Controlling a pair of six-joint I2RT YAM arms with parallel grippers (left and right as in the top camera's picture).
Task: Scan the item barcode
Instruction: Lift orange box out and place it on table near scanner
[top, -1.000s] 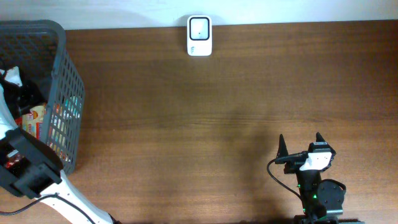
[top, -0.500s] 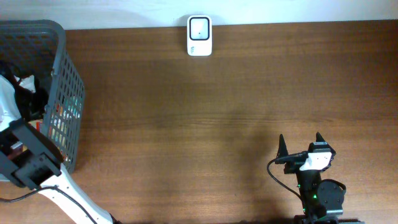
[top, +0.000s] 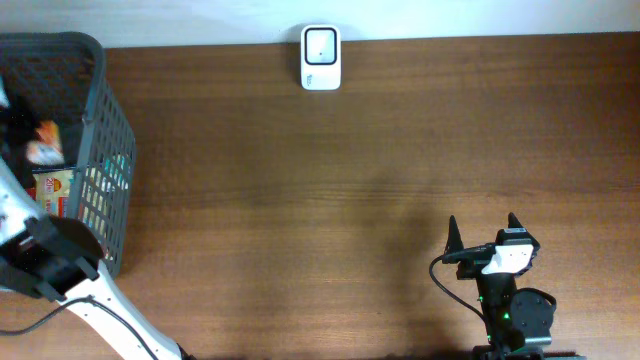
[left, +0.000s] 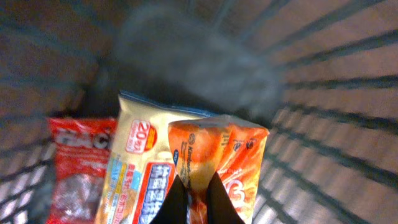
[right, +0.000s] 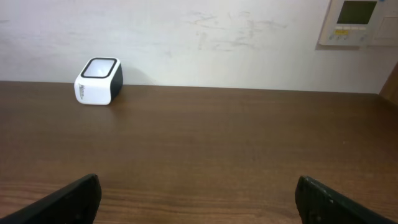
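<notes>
Basket (top: 115, 150) of grey mesh stands at the 9 o'clock edge of the table (top: 300, 200) in the overhead view, reaching up toward 10 o'clock. The white left arm (top: 60, 270) enters from 7 o'clock and goes over the basket rim.

Three packets lie inside the basket, as the left wrist view shows. The orange packet (left: 217, 155) is in the middle. The cream packet (left: 140, 162), with a red "20" mark, lies at its 9 o'clock side and is partly under it. The red packet (left: 74, 162) lies further toward 9 o'clock, touching the cream one. The mesh wall of the basket surrounds them, blurred.

The left gripper (left: 198, 196) is clenched on the bottom edge of the orange packet, with the two dark fingers (left: 177, 202) pressing the foil from both sides. Whether this packet is raised off the others, I cannot tell.

The scanner (top: 321, 58), a small white box with a pale, dark-framed window, stands at the 12 o'clock edge of the table, against the wall and well apart from the basket.

The right gripper (top: 482, 228) rests at 5 o'clock above the bare wood. Its fingers are spread wide, hold nothing, and point toward 12 o'clock.
</notes>
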